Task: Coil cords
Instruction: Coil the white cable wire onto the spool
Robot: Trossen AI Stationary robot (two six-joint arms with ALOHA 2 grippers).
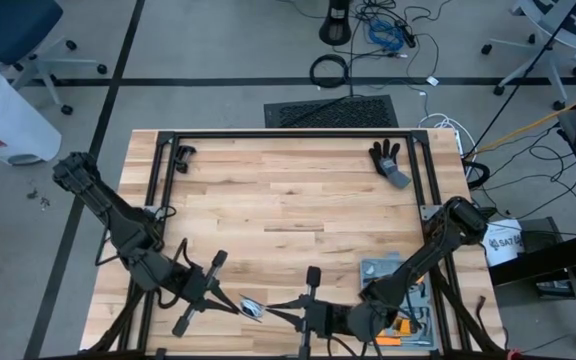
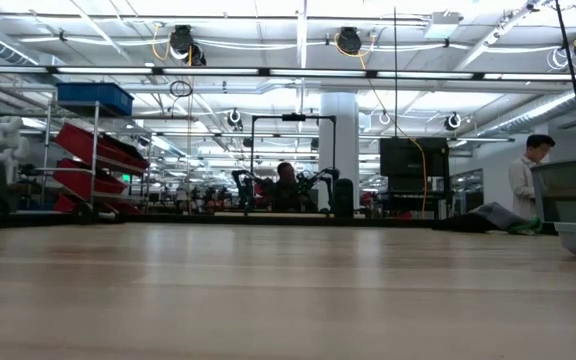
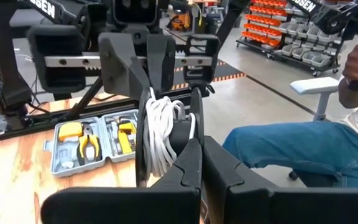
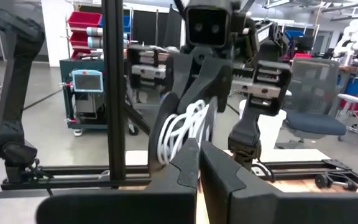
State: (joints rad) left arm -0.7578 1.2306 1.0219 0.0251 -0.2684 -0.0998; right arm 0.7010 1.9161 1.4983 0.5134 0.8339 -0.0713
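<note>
High view shows both arms reaching toward each other at the six o'clock edge of the wooden table [image 1: 288,200], their grippers meeting near the middle of that edge. The left gripper [image 1: 236,303] comes in from about eight o'clock, the right gripper [image 1: 293,315] from about four o'clock. Between them sits the reel [image 1: 252,308], with pale cord showing on it.

Left wrist view shows the black reel [image 3: 146,140] edge-on, the white cord [image 3: 163,134] wound in loops around its core. The left gripper's [image 3: 202,168] jaws are closed narrow on the reel's near side, and the right arm's fingers [image 3: 151,59] pinch the reel from the far side. Right wrist view gives the mirror of this: the right gripper [image 4: 199,163] is closed narrow on the reel [image 4: 166,127], white loops [image 4: 188,124] bunched against it, the left arm facing from beyond.

A grey tool case [image 1: 398,290] lies open at about five o'clock under the right arm. A black glove [image 1: 388,160] rests near two o'clock. A seated person [image 3: 316,149] in jeans is beyond the table edge.
</note>
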